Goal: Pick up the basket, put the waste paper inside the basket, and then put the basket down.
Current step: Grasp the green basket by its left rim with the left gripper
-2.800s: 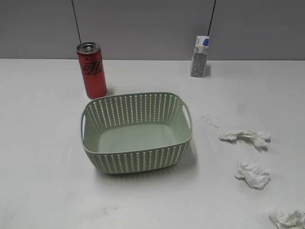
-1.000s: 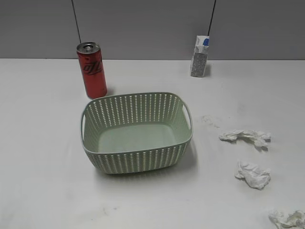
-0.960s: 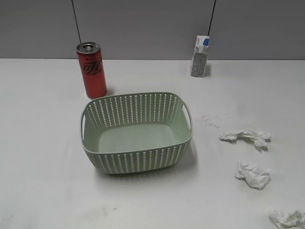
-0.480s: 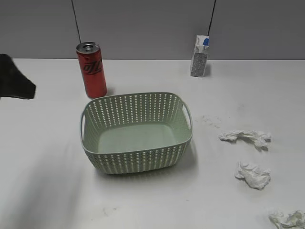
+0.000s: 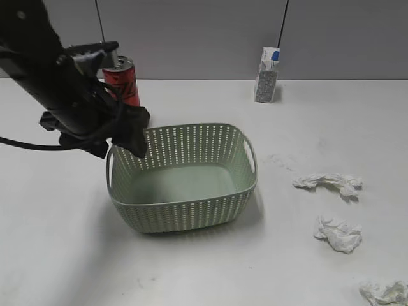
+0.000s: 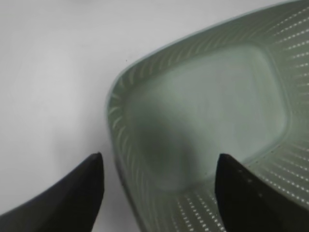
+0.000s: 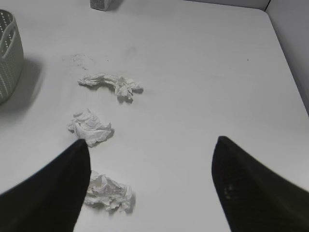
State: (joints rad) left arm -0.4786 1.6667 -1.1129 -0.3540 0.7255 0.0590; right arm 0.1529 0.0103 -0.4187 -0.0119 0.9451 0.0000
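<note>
Black against the white table (image 5: 210, 274), our left arm (image 5: 51, 70) has swept in from the left edge since half a second ago, when only a dark corner of it showed. Its left gripper (image 5: 121, 137) now hangs over the left end of the basket (image 5: 185, 175), which has not moved. In the left wrist view we see our fingers (image 6: 82, 193) spread wide, one outside the basket's end wall over bare table and one over the inside, with the rim (image 6: 112, 125) between them; they hold nothing.

Behind the left arm the red can (image 5: 124, 80) stands half hidden, close to the basket's far left corner. The carton (image 5: 266, 75) stands well apart at the back. Open table lies in front of the basket and to its left.

To the right, the three wads of waste paper (image 5: 338, 233) lie apart from the basket in a loose line toward the near right corner. Our right gripper (image 7: 149, 188) is held up short of them with its fingers wide apart, the nearest wad (image 7: 108, 191) just beside the left finger in its view.
</note>
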